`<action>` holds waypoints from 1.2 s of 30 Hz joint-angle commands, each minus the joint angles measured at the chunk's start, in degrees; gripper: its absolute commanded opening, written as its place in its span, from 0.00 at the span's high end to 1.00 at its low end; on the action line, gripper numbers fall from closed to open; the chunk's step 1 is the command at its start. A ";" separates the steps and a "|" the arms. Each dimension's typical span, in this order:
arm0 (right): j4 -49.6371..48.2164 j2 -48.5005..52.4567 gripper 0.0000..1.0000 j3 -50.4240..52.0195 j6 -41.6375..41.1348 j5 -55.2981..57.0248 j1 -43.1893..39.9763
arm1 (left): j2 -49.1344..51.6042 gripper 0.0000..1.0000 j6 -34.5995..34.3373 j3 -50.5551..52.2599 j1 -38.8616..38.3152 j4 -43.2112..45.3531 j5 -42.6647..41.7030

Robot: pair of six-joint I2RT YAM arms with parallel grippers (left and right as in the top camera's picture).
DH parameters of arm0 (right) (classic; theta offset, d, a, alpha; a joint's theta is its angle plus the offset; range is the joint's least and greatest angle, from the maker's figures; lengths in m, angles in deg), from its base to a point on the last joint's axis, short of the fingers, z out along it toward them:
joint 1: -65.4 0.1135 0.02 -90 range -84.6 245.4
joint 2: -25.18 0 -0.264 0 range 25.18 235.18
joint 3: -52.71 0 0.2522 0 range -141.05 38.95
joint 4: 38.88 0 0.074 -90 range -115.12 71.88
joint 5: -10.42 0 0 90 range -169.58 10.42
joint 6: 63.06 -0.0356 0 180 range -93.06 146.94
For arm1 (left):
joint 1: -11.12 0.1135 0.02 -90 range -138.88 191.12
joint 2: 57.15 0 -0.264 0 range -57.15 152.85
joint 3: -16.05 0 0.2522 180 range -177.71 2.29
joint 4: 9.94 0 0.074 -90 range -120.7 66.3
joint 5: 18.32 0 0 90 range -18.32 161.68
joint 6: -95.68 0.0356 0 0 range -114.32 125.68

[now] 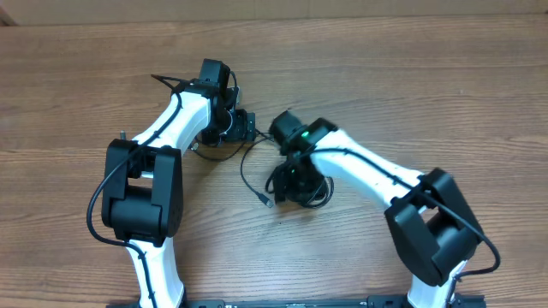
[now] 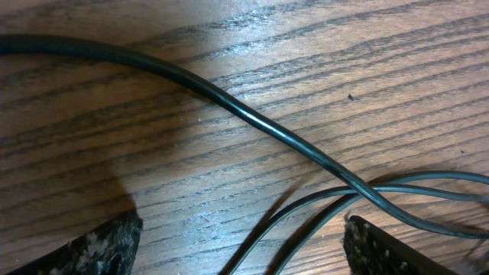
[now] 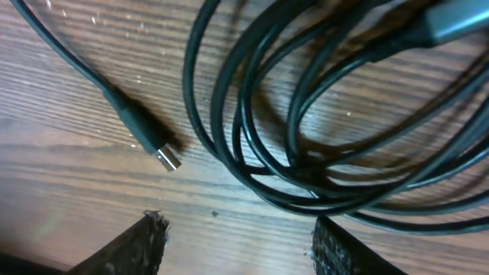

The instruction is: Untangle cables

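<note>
Thin black cables [image 1: 250,164] lie on the wooden table between my two arms, one ending in a small silvery plug [image 1: 266,202]. My left gripper [image 1: 241,127] is open just above the table, with two thin strands [image 2: 336,202] running between its fingers [image 2: 241,244] and a thicker strand [image 2: 229,107] crossing over them. My right gripper [image 1: 295,184] is open and empty, low over a coil of several black loops [image 3: 306,130]. The coil's edge lies just past its fingertips [image 3: 238,241]. A silvery-tipped plug [image 3: 166,158] lies left of the coil.
The wood-grain table [image 1: 428,85] spreads all round the arms. A black cord [image 1: 171,81] sticks out from the left wrist toward the far left.
</note>
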State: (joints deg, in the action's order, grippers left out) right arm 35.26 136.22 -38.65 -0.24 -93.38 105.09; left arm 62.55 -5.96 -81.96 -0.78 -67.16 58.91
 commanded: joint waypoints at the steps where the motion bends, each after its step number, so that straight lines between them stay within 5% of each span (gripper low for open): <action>1: -2.14 -0.22 0.41 0.42 0.46 6.78 1.14 | 0.02 0.14 -0.35 0.04 -0.11 0.07 0.50; 13: -7.45 -0.22 0.74 0.42 0.44 7.78 1.16 | 0.02 0.12 -0.37 0.04 -0.11 0.07 0.50; 31: -7.72 0.22 0.72 0.42 0.24 7.80 1.14 | 0.02 0.12 -0.35 0.04 -0.11 0.09 0.52; 36: -7.39 0.22 0.61 0.42 -2.51 9.64 1.14 | 0.02 0.11 -0.35 0.04 -0.11 0.13 0.50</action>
State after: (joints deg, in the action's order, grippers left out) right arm 27.88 136.24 -38.50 -0.15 -86.10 106.09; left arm 62.55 -5.96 -81.96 -0.78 -67.14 58.88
